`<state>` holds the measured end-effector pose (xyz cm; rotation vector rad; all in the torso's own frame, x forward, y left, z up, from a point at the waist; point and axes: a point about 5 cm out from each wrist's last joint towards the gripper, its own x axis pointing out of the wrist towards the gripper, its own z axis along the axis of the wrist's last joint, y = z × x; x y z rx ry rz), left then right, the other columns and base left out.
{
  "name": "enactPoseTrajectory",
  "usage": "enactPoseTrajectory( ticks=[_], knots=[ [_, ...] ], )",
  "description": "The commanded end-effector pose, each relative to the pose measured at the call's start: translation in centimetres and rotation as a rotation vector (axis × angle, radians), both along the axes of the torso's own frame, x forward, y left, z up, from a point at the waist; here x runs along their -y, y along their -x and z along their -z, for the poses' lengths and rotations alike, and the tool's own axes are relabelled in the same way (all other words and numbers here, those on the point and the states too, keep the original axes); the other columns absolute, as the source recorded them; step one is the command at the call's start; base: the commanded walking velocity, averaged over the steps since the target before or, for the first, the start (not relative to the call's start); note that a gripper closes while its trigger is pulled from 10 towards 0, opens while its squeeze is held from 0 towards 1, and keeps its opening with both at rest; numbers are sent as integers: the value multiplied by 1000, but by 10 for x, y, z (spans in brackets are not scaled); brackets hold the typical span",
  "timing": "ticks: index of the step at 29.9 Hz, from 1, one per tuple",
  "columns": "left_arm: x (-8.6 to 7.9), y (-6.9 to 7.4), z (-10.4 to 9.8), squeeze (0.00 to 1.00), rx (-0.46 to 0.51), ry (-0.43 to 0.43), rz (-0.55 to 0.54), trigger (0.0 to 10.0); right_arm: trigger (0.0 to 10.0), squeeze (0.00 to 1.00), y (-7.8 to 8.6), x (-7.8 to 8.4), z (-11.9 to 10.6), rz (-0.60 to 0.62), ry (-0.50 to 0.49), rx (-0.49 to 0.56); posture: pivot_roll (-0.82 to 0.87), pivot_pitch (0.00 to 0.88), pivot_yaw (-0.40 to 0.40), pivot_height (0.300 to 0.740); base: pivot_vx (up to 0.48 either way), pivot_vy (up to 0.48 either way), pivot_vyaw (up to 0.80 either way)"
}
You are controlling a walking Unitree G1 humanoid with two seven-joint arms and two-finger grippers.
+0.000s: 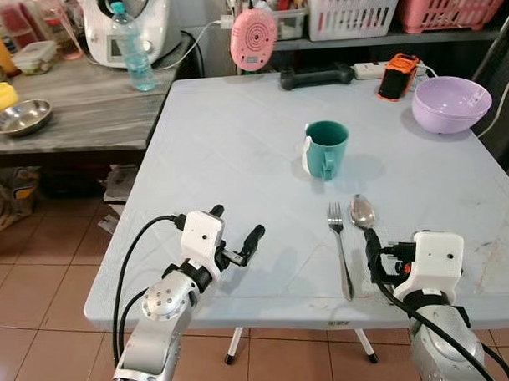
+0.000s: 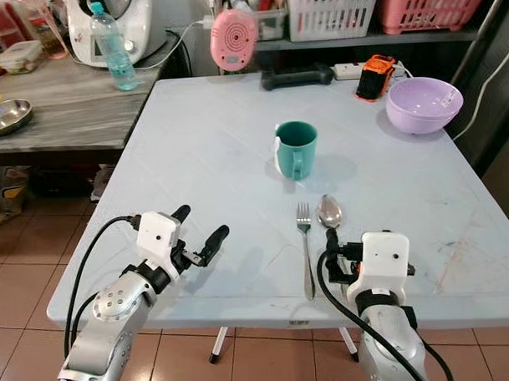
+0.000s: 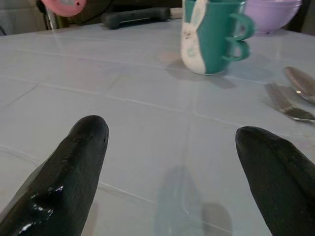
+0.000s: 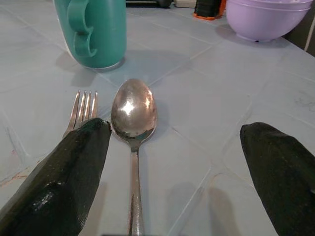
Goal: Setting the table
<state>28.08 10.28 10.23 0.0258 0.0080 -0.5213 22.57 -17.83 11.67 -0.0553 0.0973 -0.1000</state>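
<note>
I've got the right gripper (image 4: 174, 172) low over the near edge of the table (image 1: 236, 149), fingers spread wide with nothing between them but the spoon (image 4: 133, 115), which lies flat on the top. From the head camera the spoon's handle runs down behind the wrist housing and I lose its end there. The fork (image 1: 339, 246) lies just beside the spoon, on its left, tines pointing away from me; in the wrist view one finger (image 4: 64, 182) covers most of it, so only the tines show. The green mug (image 1: 327, 149) stands upright beyond both, handle toward me. The left gripper (image 1: 236, 233) sits over the near left part of the table, fingers wide apart and holding nothing. The purple bowl (image 1: 450, 102) is at the far right corner, well apart from the cutlery; I can see inside it from here, and it's empty. A water bottle (image 1: 133, 46) stands on the counter to the left.
</note>
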Motion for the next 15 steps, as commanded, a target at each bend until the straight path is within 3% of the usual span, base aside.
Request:
enactPoseTrajectory(
  ticks=[1,7,12,15],
  knots=[
    [-4,-3,-1,0,7,-8,-26,10000,10000,0,2,-2,-3,-16,-5,3,-209,62,71,740,0,0,-788],
    [-6,-6,-2,0,10,-1,-78,10000,10000,0,2,-11,-2,-78,-1,-7,-209,64,72,740,0,0,-783],
    [-4,-3,-1,0,1,1,-50,10000,10000,0,2,-19,3,-117,-19,-29,-203,66,70,740,0,0,-764],
    [-1,0,-2,0,2,1,-5,10000,10000,0,2,-20,3,-126,-20,-34,-202,66,71,740,0,0,0]
  ],
)
